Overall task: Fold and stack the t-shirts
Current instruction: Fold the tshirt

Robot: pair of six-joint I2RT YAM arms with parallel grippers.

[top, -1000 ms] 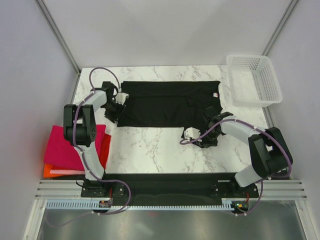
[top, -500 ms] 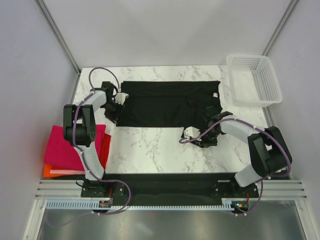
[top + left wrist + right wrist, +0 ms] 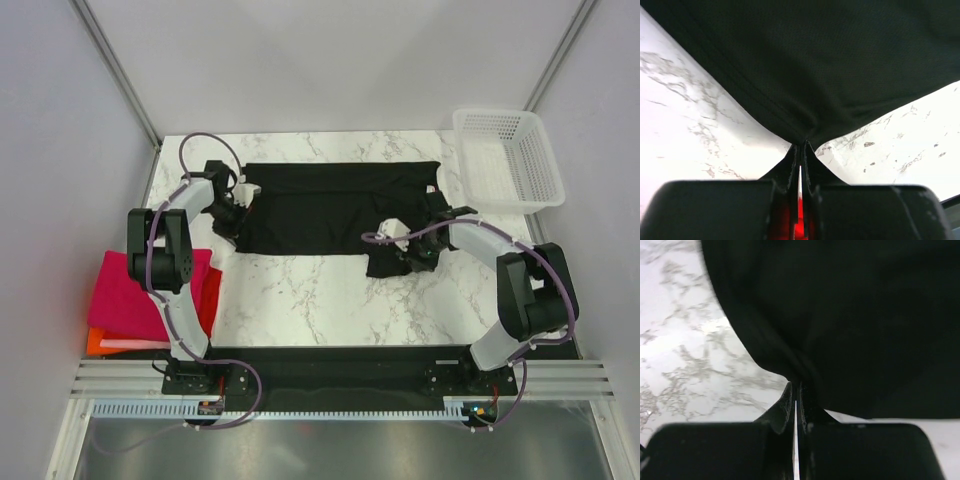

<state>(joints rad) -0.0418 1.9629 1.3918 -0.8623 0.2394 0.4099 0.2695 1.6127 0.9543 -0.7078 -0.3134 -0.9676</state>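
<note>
Matt black cloth t-shirt (image 3: pixel 330 205), smooth marble-look table (image 3: pixel 300 300)

1. The left arm (image 3: pixel 186 325) is made of smooth white tubular plastic links joined by chunky black motor housings. The right arm (image 3: pixel 483 240) matches it.
2. A thin purple cable (image 3: pixel 205 137) runs along the left arm, and a second purple cable (image 3: pixel 372 238) along the right.
3. Each arm has a black base block (image 3: pixel 190 376) at the near edge.
4. The left gripper (image 3: pixel 801 146) has two slim black fingers (image 3: pixel 790 165) on a wide black body, with a red glow in the slot between them.
5. The right gripper (image 3: pixel 796 386) is black too.
</note>
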